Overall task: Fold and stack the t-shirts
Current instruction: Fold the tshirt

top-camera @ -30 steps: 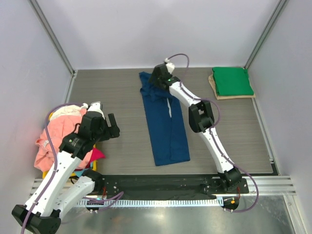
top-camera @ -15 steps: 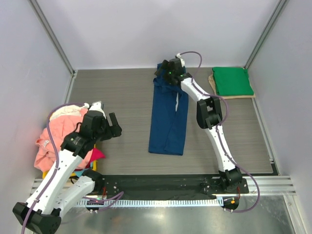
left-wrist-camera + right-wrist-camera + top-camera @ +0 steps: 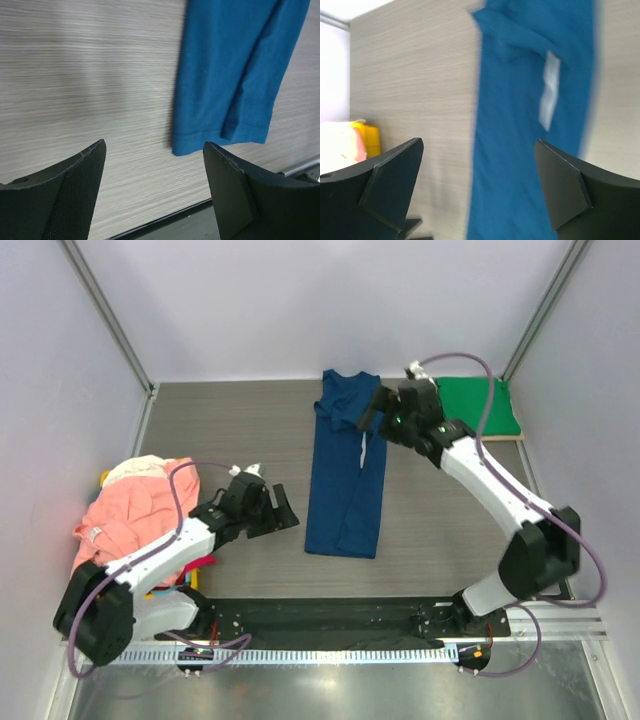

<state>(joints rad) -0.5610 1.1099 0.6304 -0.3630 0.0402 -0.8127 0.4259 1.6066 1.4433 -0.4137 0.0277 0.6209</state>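
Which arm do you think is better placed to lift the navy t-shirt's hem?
Left arm: its open jaws sit beside the near hem of the navy t-shirt; the right arm is at the collar.

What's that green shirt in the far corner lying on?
The folded green t-shirt lies on a flat tan board; only a thin strip shows along the shirt's near edge. The rest is covered, and the right arm hides the left side.

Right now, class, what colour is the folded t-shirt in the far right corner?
That t-shirt is green; best in the top view.
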